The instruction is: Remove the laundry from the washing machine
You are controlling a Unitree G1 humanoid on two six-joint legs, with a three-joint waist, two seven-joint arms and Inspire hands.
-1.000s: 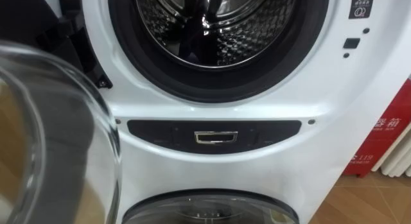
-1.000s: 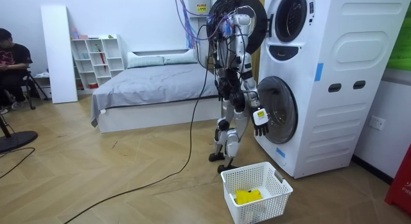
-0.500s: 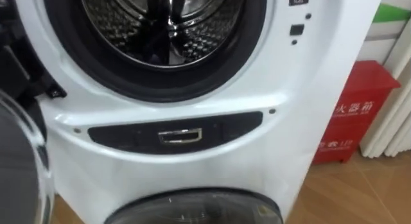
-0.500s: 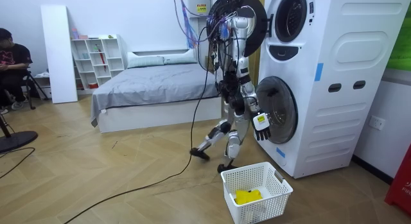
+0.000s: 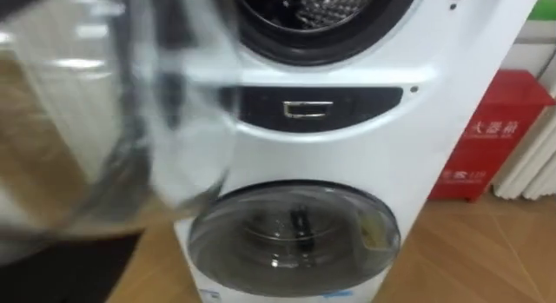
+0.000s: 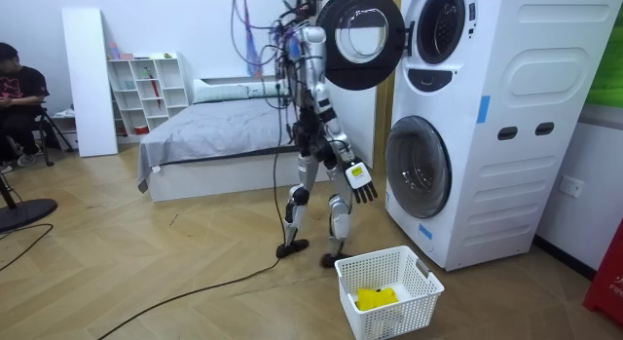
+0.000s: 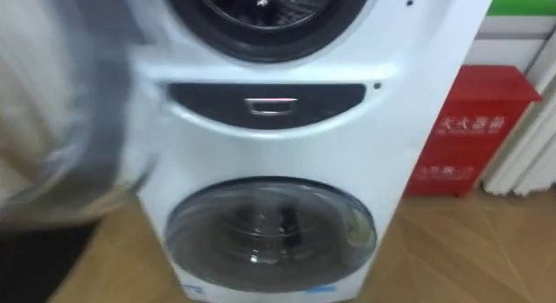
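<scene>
Visibly, the right hand hangs open and empty near the washing machine.

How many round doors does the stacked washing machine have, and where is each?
2. The upper door hangs swung open beside the robot's head; the lower door sits shut beneath the open drum. None seem hidden.

We look down from the head with two eyes, very close to the front of the washing machine. Both eyes see its round lower door and the red box beside it. Our room camera stands far off and sees the whole machine, front and side.
</scene>
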